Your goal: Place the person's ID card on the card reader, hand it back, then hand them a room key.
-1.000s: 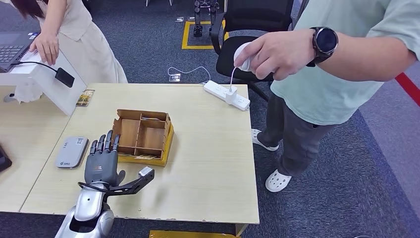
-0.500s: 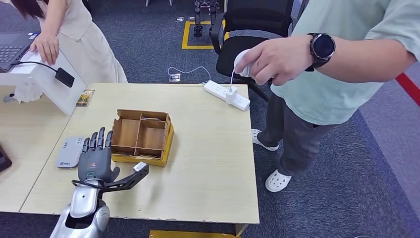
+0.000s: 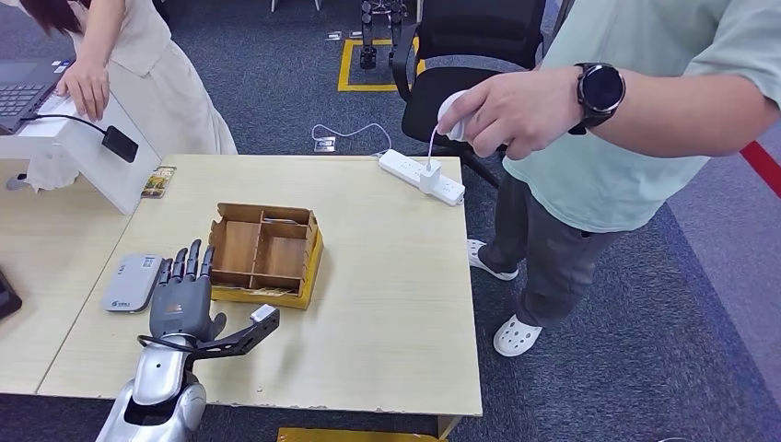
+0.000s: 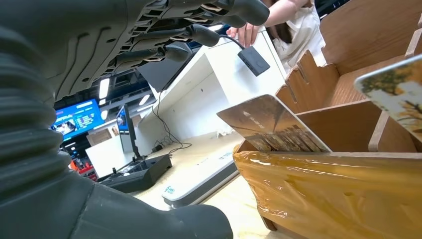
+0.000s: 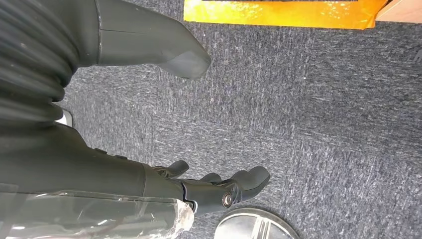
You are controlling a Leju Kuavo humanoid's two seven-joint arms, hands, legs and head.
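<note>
Wooden box (image 3: 265, 254) cards upright (left hand (image 3: 182, 302) beside).

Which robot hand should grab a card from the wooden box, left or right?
Probably the left hand. It hovers open above the table right beside the wooden box, where a card leans. The right hand hangs low over the carpet.

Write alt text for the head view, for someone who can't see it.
The left robot hand hovers open over a wooden table, between a grey card reader and a compartmented wooden box. A person in a green shirt stands at the table's right.
</note>
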